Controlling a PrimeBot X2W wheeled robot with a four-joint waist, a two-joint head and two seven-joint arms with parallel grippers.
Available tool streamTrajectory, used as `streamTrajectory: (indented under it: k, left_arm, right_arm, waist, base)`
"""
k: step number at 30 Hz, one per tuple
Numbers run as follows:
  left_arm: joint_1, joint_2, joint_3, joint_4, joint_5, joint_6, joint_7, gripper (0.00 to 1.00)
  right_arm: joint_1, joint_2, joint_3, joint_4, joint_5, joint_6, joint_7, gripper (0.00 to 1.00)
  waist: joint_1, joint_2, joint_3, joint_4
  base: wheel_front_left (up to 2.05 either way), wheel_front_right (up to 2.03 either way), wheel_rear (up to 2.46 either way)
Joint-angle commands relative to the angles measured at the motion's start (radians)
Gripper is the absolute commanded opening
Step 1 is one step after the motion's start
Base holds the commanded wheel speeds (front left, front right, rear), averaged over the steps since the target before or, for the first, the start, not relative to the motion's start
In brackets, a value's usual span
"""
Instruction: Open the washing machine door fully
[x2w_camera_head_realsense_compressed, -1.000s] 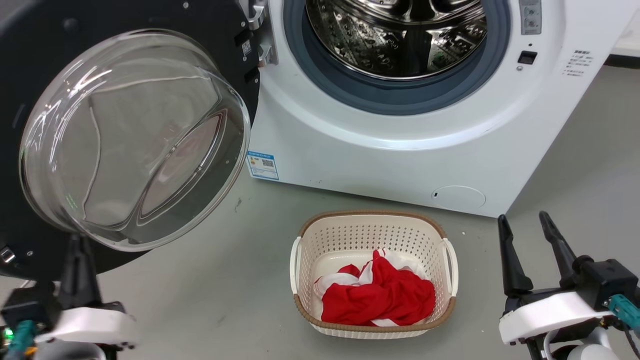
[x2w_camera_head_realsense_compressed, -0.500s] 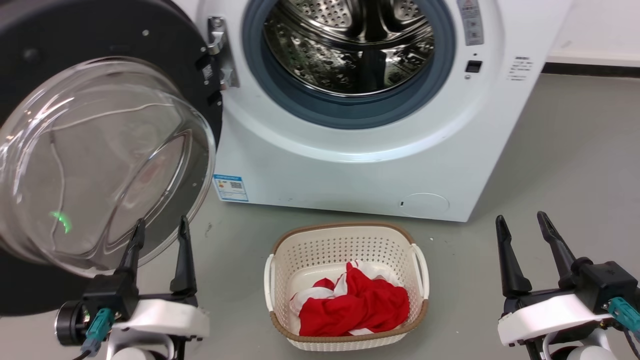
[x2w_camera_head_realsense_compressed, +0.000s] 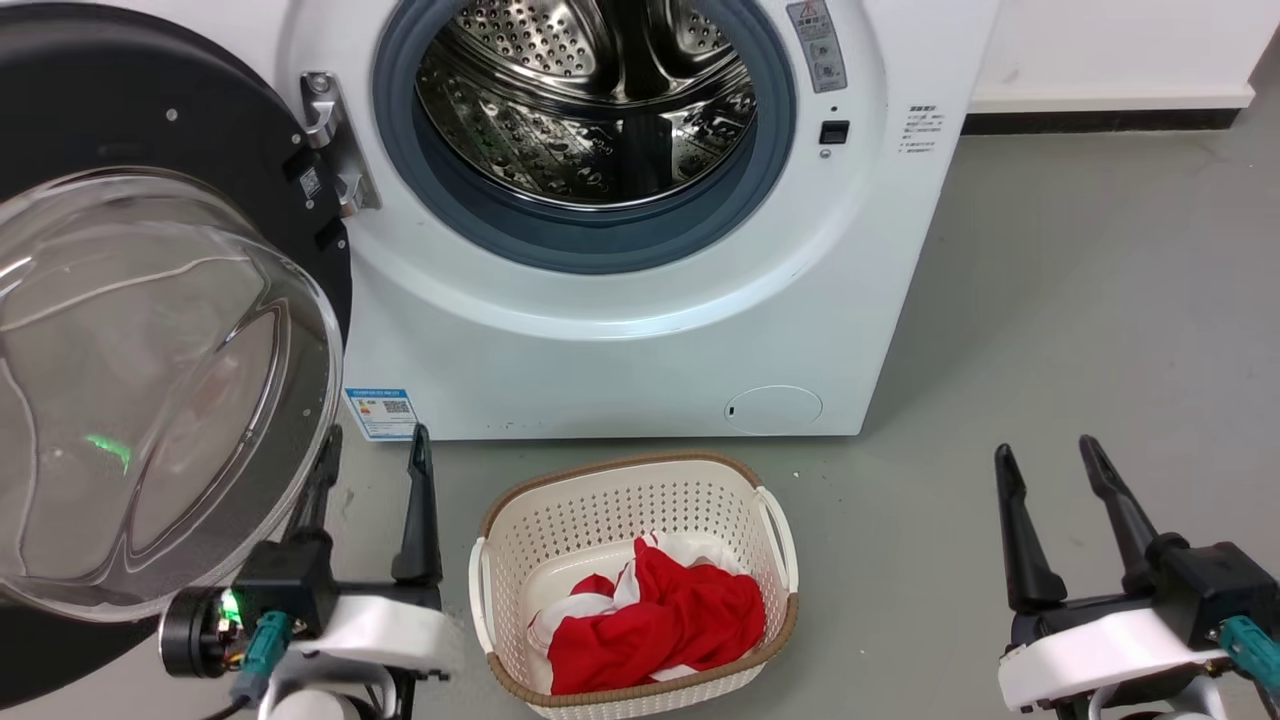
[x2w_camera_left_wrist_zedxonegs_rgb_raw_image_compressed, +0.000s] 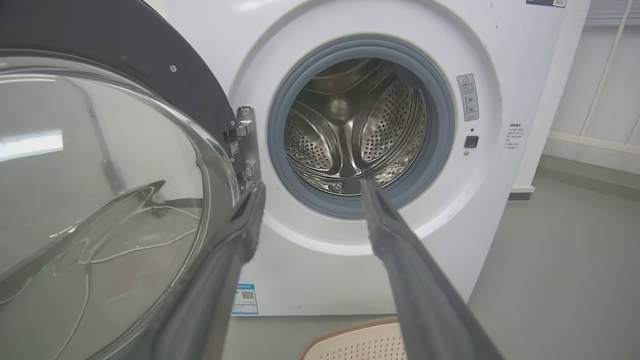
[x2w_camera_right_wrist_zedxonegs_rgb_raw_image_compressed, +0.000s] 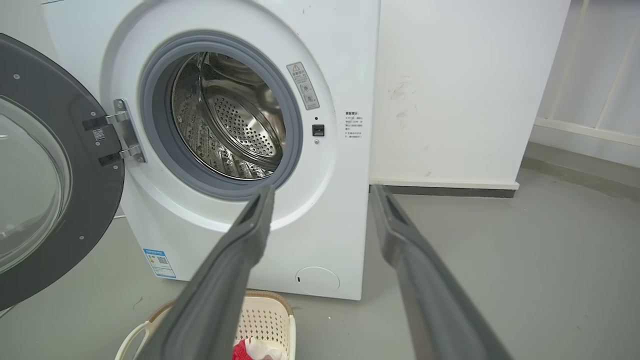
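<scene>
I am holding my left gripper (x2w_camera_head_realsense_compressed: 375, 440) spread and empty beside the wide-swung washing machine door (x2w_camera_head_realsense_compressed: 150, 380); my right gripper (x2w_camera_head_realsense_compressed: 1045, 450) is hanging spread and empty too.

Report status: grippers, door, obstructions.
Left gripper open, right gripper open, both empty. Washing machine door swung wide, beside left gripper. Basket on floor, apart from door.

The large round glossy black washing machine door (x2w_camera_head_realsense_compressed: 150, 100) runs off the head view's left edge. Its clear glass bowl (x2w_camera_head_realsense_compressed: 150, 380) is partly covered by one dark finger (x2w_camera_head_realsense_compressed: 316, 488) of the left gripper (x2w_camera_head_realsense_compressed: 376, 434). The print on the small blue sticker (x2w_camera_head_realsense_compressed: 381, 413) is unreadable.
</scene>
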Motion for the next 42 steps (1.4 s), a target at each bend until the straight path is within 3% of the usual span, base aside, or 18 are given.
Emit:
streamTrajectory:
  k: [1,39,40,42]
  left_arm:
    - [0.012,-0.007,-0.001,0.006,0.005,-0.002,-0.007,1.00]
    - [0.038,-0.046,0.046,0.012,0.081,-0.046,-0.007,1.00]
    - [0.029,-0.047,0.044,0.014,0.076,-0.046,0.000,0.00]
    - [0.033,-0.049,0.043,0.030,0.070,-0.047,0.005,0.00]
  right_arm:
    - [0.016,0.002,0.004,0.003,0.004,-0.001,-0.004,1.00]
    - [0.016,0.002,0.012,0.013,0.011,-0.001,0.002,1.00]
    - [0.010,0.000,0.013,0.012,0.008,0.000,0.000,0.00]
    - [0.018,0.000,0.016,0.024,0.013,0.000,0.000,0.00]
  waist:
    - [0.0000,0.0000,-0.003,-0.001]
    - [0.0000,0.0000,-0.012,0.001]
    - [0.0000,0.0000,-0.012,0.001]
    - [0.0000,0.0000,-0.012,0.001]
  base:
    - [0.00,0.00,0.00]
    - [0.00,0.00,0.00]
    - [0.00,0.00,0.00]
    - [0.00,0.00,0.00]
